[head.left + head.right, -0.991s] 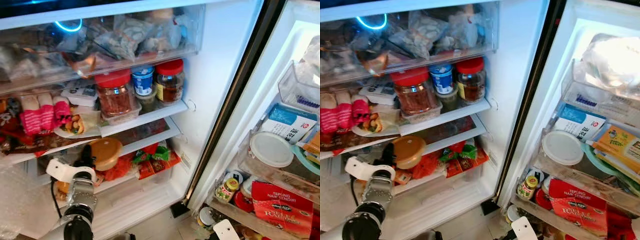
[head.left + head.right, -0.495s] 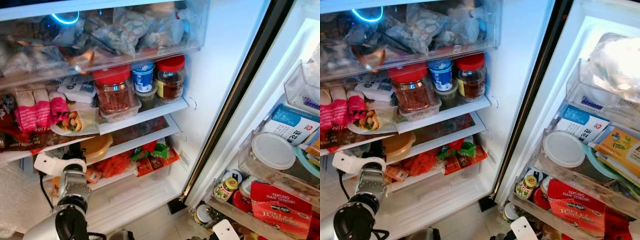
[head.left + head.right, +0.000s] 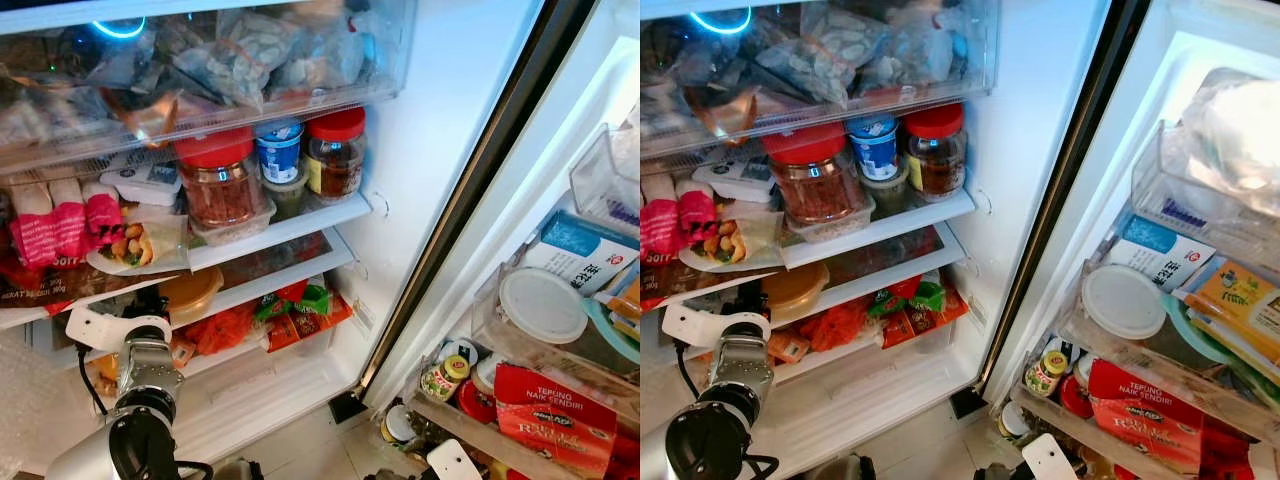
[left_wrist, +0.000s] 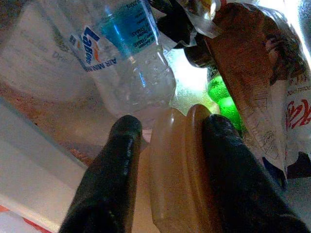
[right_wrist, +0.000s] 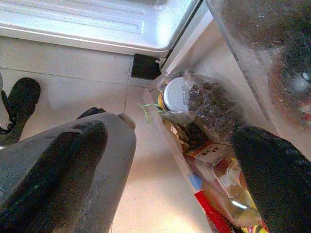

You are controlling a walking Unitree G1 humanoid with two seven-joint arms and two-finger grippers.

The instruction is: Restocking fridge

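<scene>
Your left gripper (image 4: 167, 170) is clamping its two black fingers (image 4: 112, 179) on the tan lidded container (image 3: 190, 293), which is sitting on the fridge's lower shelf (image 3: 285, 275) beneath the red-lidded jar (image 3: 217, 180). Your right gripper (image 5: 165, 160) is hanging spread apart over the floor (image 5: 73, 87).

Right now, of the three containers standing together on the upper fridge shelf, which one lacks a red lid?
The small blue-and-white tub in the middle, perched on a clear cup. The wide jar on its left and the darker jar on its right both wear red lids.
</scene>
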